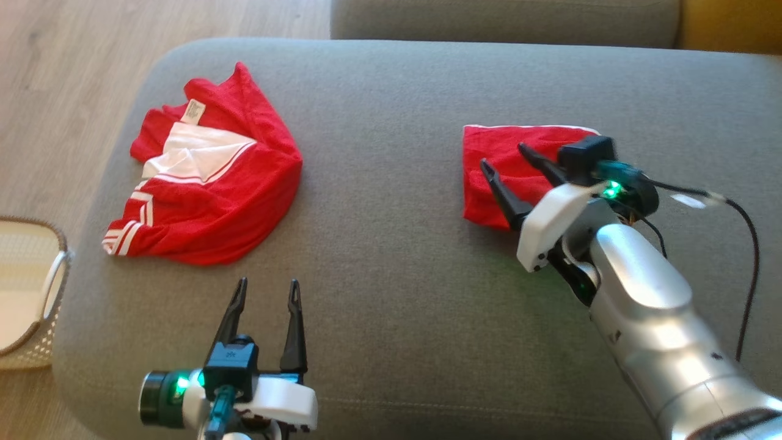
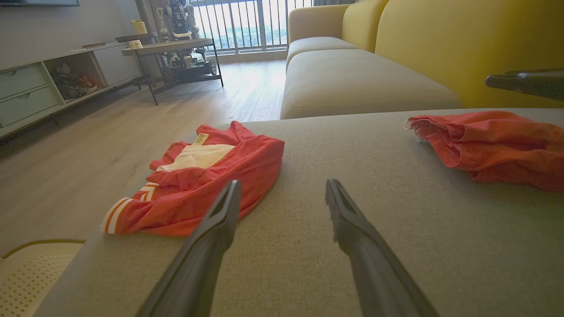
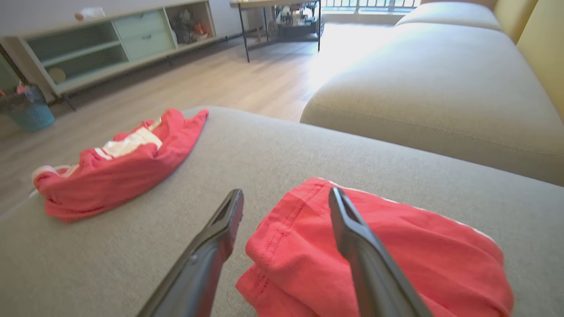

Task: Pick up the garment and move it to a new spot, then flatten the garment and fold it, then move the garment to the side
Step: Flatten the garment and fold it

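Note:
A folded red garment (image 1: 498, 177) lies on the right part of the grey cushion (image 1: 391, 122). My right gripper (image 1: 504, 156) hovers open over its near edge, holding nothing. In the right wrist view the folded garment (image 3: 396, 251) lies under the spread fingers (image 3: 352, 229) of that gripper (image 3: 286, 198). A second red garment (image 1: 208, 183) with white panels and stripes lies crumpled at the left of the cushion. My left gripper (image 1: 267, 290) stands open just in front of it, apart from it. The left wrist view shows this gripper (image 2: 282, 189), the crumpled garment (image 2: 211, 180) and the folded one (image 2: 498, 143).
A pale perforated basket (image 1: 30, 293) stands on the wooden floor off the cushion's left edge. A second cushion (image 1: 501, 18) lies beyond the far edge, with a yellow sofa back (image 2: 462, 39) behind. Low cabinets (image 3: 110, 39) and a metal-framed table (image 2: 176, 48) stand across the floor.

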{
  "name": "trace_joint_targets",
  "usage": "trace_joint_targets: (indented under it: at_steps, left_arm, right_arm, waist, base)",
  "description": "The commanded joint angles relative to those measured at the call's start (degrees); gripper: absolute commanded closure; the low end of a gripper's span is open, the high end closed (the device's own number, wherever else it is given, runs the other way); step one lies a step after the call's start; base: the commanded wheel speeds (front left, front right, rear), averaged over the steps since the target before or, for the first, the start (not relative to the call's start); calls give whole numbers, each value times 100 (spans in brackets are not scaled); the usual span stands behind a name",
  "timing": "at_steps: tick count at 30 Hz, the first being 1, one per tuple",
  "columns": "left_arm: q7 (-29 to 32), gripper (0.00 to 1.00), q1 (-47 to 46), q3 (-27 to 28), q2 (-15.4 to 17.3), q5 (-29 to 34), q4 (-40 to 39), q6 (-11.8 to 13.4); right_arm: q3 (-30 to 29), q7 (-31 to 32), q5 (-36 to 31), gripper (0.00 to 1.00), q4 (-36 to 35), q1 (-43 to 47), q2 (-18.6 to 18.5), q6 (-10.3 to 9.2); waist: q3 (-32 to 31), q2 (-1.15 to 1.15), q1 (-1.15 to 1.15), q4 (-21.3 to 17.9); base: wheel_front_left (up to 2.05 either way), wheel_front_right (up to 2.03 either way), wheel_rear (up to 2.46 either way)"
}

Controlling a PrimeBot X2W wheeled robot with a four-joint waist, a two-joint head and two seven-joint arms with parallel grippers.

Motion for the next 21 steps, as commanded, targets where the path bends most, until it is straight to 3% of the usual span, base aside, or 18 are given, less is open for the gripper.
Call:
trace_joint_targets:
  at_steps: [1, 12, 21]
  left_arm:
    - [-35, 0, -213, 239, -28, 40, -205, 19]
    - [-35, 0, 71, 542, -46, 74, -736, 149]
    - [-35, 0, 306, 698, -66, 173, -1080, 136]
  right_arm:
    - [-113, -241, 94, 0, -375, 86, 107, -3]
    - [-1722, -611, -634, 0, -2800, 1776, 107, -3]
    - [-2243, -613, -764, 0, -4645, 3365, 107, -3]
  waist:
    - [-64, 0, 0, -76]
    - [-355, 0, 0, -623]
    - [-495, 0, 0, -919]
  base:
    - [0, 0, 0]
    - [0, 0, 0]
    - [0, 0, 0]
